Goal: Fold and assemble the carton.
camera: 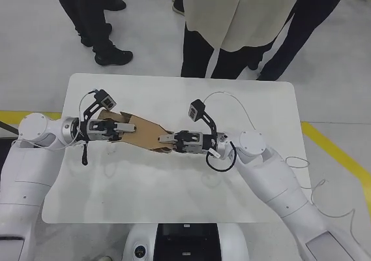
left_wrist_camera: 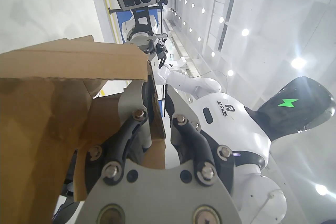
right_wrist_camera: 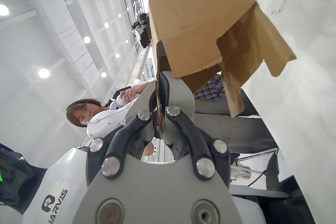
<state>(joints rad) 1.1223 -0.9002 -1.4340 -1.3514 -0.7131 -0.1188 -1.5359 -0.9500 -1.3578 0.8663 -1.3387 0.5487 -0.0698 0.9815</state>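
A brown cardboard carton (camera: 139, 128) hangs partly opened between my two arms above the white table (camera: 172, 189). My left gripper (camera: 121, 128) is closing on one end of the carton (left_wrist_camera: 71, 59), a flap edge between its fingers (left_wrist_camera: 147, 104). My right gripper (camera: 167, 139) is shut on the other end, clamping a cardboard edge (right_wrist_camera: 159, 104) between its pads. In the right wrist view the carton (right_wrist_camera: 199, 20) is partly opened into a sleeve, with loose flaps (right_wrist_camera: 262, 57) hanging off its open end.
People stand at the table's far edge (camera: 237, 39). The table's front half (camera: 172, 196) is bare. A yellow floor line (camera: 348, 163) runs past the right side.
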